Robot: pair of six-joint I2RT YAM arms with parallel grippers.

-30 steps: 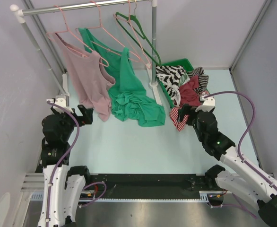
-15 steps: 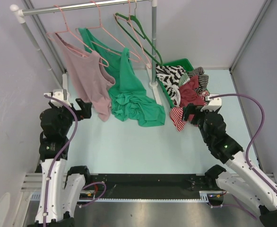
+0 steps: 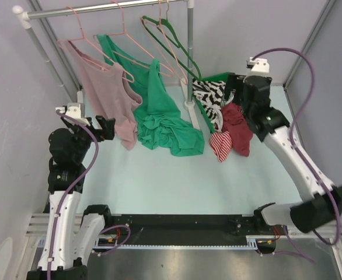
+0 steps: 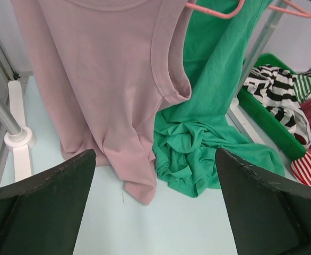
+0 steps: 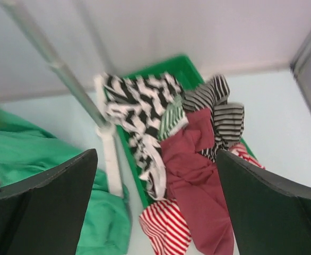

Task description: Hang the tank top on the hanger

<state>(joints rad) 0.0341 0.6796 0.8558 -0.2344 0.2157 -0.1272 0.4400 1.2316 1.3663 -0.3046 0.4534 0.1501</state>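
Pale-blue table, clothes rail (image 3: 101, 8) over the far edge: maroon garment waiting, both grippers empty.

Item: tank top (image 3: 238, 125), crumpled over the near rim of the green bin (image 3: 217, 77) toward the table's far right corner, its lower part spilling onto the table and touching the striped garments (image 3: 209, 93). Probably light, limp and not fragile, so it will sag and bunch. Best taken at a raised fold or a shoulder strap, though no strap can be made out. Destination: bare pink hanger (image 3: 166, 38) on the rail. Right gripper (image 5: 156, 154) above the bin, fingers spread wide. Left gripper (image 4: 155, 154) by the left edge, facing the pale pink top (image 4: 97, 79), fingers likewise spread.
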